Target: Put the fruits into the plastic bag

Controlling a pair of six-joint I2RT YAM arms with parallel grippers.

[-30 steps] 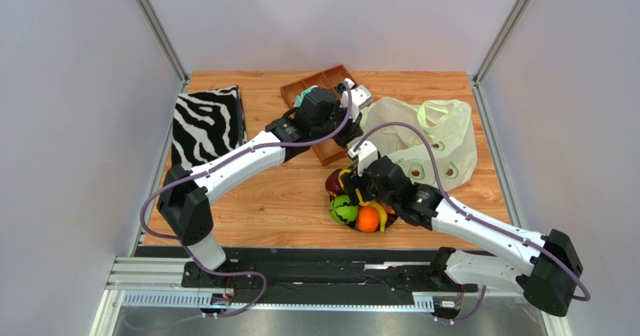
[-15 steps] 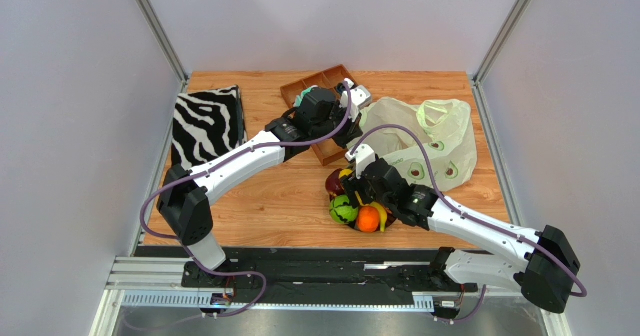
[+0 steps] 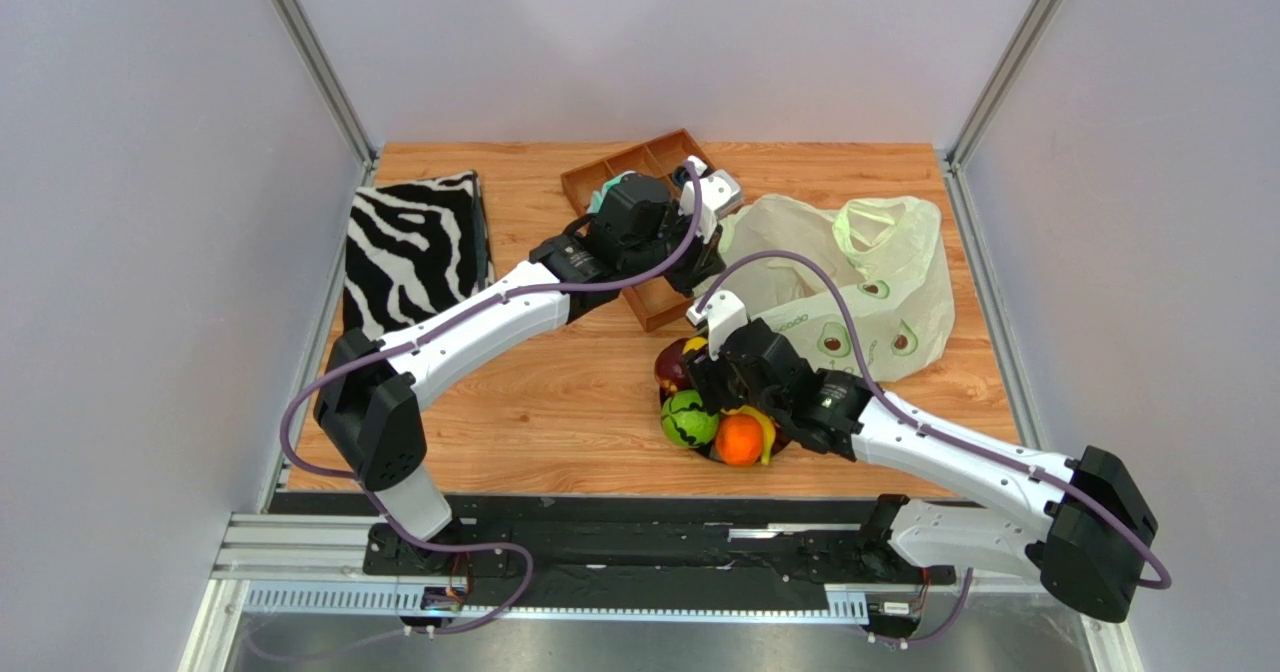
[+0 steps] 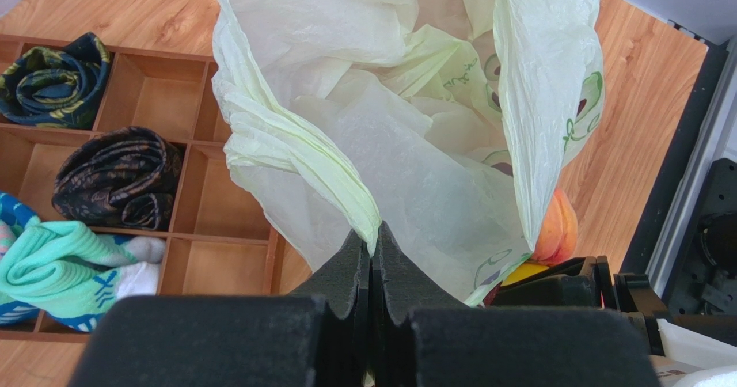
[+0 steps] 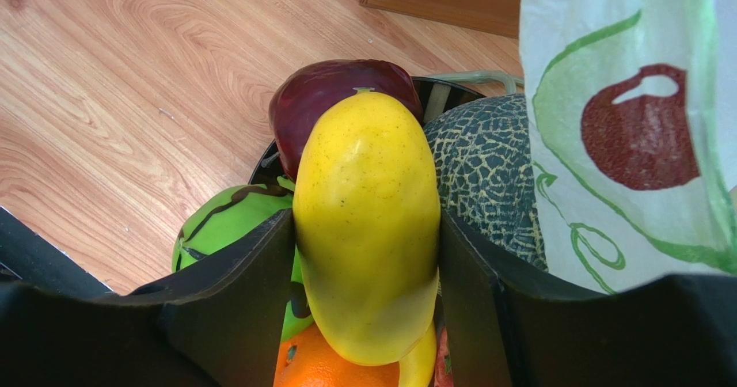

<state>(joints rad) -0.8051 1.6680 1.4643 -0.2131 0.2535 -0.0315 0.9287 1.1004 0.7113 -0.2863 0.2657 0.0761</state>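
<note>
Right wrist view: the right gripper (image 5: pixel 366 231) clasped a smooth yellow oblong fruit (image 5: pixel 368 171), with the crinkly pale green translucent plastic bag (image 5: pixel 558 85) at two o'clock of it. The left gripper (image 4: pixel 372 262) was clenched on the bag's rim.

There are seven fruits, one of each kind: one long yellow fruit (image 5: pixel 368 231), one dark red apple (image 5: pixel 333 89), one big bumpy melon (image 5: pixel 484 167), one small stripy green ball (image 3: pixel 688 422), one orange (image 3: pixel 736 440), one banana (image 3: pixel 765 429) and one peach (image 4: pixel 558 227). There is one plastic bag (image 4: pixel 406 145) with avocados printed on it. There is one wooden tray (image 4: pixel 156 93). In it are three cloth rolls: one dark blue-green roll (image 4: pixel 56 63), one black roll (image 4: pixel 117 175) and one light green roll (image 4: pixel 60 266). There is one zebra box (image 3: pixel 413 252). All of it is on one counter (image 3: pixel 526 402).
</note>
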